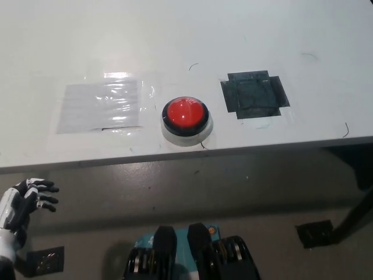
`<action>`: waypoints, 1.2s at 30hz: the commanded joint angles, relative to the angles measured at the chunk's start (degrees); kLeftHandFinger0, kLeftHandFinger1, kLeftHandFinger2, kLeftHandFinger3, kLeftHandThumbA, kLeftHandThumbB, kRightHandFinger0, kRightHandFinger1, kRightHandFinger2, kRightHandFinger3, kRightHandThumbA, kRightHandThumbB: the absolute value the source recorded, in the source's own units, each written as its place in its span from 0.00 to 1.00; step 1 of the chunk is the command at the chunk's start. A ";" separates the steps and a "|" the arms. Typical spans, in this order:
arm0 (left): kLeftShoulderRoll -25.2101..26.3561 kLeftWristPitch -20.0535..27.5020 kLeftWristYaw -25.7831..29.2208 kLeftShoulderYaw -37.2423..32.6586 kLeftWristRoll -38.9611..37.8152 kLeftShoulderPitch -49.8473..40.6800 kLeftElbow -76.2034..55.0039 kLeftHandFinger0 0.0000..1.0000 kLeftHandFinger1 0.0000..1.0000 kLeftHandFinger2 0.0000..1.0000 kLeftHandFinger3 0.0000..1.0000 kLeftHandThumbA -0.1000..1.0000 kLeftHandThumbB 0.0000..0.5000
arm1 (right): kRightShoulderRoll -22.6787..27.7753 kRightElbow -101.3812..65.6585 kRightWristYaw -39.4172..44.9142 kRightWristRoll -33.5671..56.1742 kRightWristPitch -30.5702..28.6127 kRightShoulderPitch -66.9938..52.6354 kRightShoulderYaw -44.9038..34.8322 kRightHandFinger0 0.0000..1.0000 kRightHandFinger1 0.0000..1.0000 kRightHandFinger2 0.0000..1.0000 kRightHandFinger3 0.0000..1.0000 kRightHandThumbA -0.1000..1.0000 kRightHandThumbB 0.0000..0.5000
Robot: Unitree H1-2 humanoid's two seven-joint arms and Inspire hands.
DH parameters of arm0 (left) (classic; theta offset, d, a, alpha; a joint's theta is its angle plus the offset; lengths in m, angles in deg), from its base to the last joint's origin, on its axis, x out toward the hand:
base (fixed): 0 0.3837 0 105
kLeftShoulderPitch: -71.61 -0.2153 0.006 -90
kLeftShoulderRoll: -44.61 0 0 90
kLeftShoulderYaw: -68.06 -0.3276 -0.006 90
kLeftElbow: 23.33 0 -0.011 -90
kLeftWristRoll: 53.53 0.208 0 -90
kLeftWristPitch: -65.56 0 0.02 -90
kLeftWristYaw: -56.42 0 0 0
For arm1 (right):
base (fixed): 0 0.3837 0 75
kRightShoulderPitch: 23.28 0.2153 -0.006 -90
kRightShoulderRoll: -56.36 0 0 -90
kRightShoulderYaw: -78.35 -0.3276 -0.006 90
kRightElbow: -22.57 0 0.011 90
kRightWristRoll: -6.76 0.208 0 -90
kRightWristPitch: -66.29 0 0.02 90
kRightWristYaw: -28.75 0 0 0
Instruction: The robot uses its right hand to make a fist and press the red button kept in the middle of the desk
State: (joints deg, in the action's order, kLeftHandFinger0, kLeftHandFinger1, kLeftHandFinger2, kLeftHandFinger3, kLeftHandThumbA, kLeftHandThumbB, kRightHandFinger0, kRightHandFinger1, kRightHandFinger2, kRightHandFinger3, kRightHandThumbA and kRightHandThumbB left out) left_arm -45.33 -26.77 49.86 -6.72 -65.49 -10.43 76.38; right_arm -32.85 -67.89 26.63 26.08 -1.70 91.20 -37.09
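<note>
A round red button in a black ring on a white base sits on the white desk, near its front edge at the middle. My white left hand hangs at the lower left, below and in front of the desk edge, with its fingers apart and nothing in them. My black right arm and hand do not show anywhere in the head view.
A clear taped plastic sheet lies left of the button. A dark taped square patch lies to its right. The desk's front edge runs across the picture, with grey floor below it and a dark desk leg at lower right.
</note>
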 commanded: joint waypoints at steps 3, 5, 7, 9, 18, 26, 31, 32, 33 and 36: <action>1.86 2.31 -0.69 -0.13 0.17 0.96 -0.58 0.42 0.42 0.48 0.49 0.66 0.03 | 1.72 -2.07 0.12 0.01 1.26 10.48 3.45 0.00 0.23 0.53 0.55 0.62 0.24; 1.89 1.12 -0.28 -0.38 0.63 0.85 -1.43 0.40 0.42 0.49 0.50 0.67 0.06 | 1.14 -0.03 1.08 -0.49 0.24 15.83 6.16 0.00 0.24 0.53 0.53 0.64 0.25; 1.79 0.74 0.15 -0.36 0.81 0.85 -1.68 0.42 0.43 0.51 0.51 0.66 0.06 | 0.78 0.18 0.92 -0.69 0.55 17.50 7.42 0.00 0.24 0.53 0.52 0.65 0.26; 1.75 0.73 0.00 -0.32 0.52 0.91 -1.59 0.37 0.40 0.49 0.51 0.65 0.07 | -1.64 0.99 -0.64 -0.77 1.65 21.58 9.04 0.00 0.25 0.55 0.51 0.64 0.36; 2.14 1.25 -1.40 -0.23 -0.89 1.16 -1.05 0.39 0.41 0.47 0.50 0.64 0.04 | -5.49 4.13 1.34 -5.08 -1.72 27.14 17.96 0.20 0.32 0.37 0.47 0.67 0.49; 1.33 -0.26 -0.70 -0.10 -1.31 0.86 -2.22 0.40 0.41 0.48 0.51 0.63 0.06 | -13.67 6.48 1.15 -4.90 -1.06 30.08 23.07 0.00 0.01 0.05 0.14 0.58 0.47; 1.28 -0.21 -0.37 -0.38 -0.59 0.91 -2.62 0.35 0.38 0.47 0.52 0.66 0.12 | -17.55 10.16 2.72 -4.57 -4.08 30.28 24.26 0.00 0.00 0.00 0.00 0.56 0.40; 1.51 -0.17 -0.64 -0.59 -0.45 0.97 -2.47 0.39 0.41 0.49 0.54 0.67 0.12 | -18.57 11.72 3.03 -5.23 -5.09 30.43 25.13 0.00 0.00 0.00 0.00 0.56 0.41; 1.48 0.36 -0.76 -0.50 -0.63 1.08 -2.10 0.40 0.41 0.48 0.54 0.65 0.09 | -19.07 12.42 2.88 -5.95 -5.36 30.49 25.71 0.00 0.00 0.00 0.00 0.58 0.42; 1.36 0.65 -0.67 -0.33 -0.82 1.32 -1.63 0.38 0.39 0.46 0.51 0.63 0.13 | -20.99 14.86 2.57 -7.67 -6.42 30.93 27.70 0.00 0.05 0.15 0.06 0.58 0.41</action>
State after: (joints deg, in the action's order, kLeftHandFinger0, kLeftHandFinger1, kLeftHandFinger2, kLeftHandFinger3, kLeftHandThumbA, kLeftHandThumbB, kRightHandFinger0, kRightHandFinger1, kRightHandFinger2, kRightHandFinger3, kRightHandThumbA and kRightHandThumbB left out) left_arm -45.03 -27.10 49.47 -7.13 -65.90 -10.34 75.63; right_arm -52.52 -53.95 27.98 20.75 -3.13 118.28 -10.68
